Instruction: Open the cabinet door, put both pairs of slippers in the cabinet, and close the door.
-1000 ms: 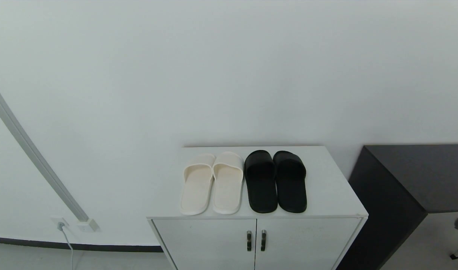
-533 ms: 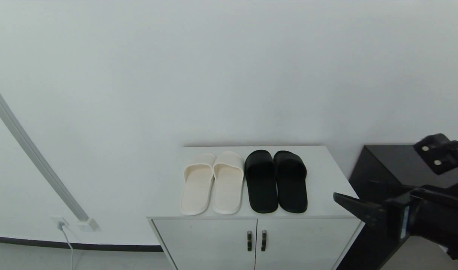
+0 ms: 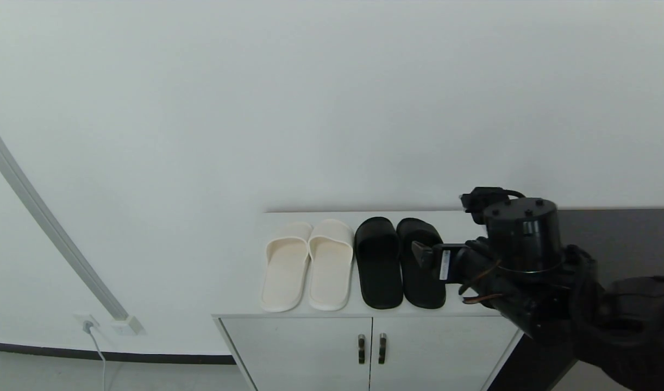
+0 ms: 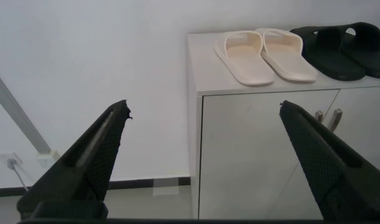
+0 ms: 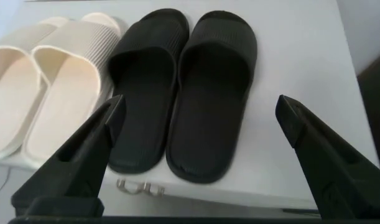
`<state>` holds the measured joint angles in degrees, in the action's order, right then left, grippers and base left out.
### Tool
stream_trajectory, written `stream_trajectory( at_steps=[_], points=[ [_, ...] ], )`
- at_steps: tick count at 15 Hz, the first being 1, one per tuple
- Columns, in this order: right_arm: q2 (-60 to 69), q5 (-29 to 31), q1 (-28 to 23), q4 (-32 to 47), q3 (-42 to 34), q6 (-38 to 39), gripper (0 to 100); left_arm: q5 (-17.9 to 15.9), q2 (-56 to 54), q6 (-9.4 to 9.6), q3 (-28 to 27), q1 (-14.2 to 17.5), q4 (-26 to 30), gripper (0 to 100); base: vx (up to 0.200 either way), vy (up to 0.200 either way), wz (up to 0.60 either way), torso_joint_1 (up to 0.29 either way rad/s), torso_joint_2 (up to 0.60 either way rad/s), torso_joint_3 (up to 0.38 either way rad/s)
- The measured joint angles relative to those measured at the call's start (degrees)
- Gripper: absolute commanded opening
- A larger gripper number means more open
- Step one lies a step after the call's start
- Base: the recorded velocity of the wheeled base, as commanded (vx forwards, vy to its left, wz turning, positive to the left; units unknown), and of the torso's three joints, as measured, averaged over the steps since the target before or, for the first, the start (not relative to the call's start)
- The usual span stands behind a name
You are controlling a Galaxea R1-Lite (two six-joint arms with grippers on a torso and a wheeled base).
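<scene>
I read right jaws spread, empty; black slippers beneath and ahead, lengthwise along reach. Door handles lower, back toward me. Left jaws spread, farther off.

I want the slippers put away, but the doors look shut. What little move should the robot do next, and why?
Probably lower the right gripper from above the black slippers to the right door handle. Both cabinet doors are shut, and the white slippers lie on top too, so nothing can go in yet. That gripper is open and nearest the handle.
</scene>
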<state>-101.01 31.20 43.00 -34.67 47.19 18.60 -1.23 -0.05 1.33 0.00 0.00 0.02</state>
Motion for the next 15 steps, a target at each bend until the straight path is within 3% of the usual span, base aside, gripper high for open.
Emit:
stream_trajectory(
  at_steps=[5,15],
  points=[
    [-11.61,4.33,0.00,-3.15,7.22,0.04,100,0.00,0.00,0.00,0.00,0.00,0.00,100,0.000,0.000,0.00,0.000,0.00,0.000],
    [-28.15,4.44,-3.17,-4.68,23.48,-1.12,100,0.01,0.00,0.00,0.00,0.00,-0.02,100,0.000,0.000,0.00,0.000,0.00,0.000]
  ],
)
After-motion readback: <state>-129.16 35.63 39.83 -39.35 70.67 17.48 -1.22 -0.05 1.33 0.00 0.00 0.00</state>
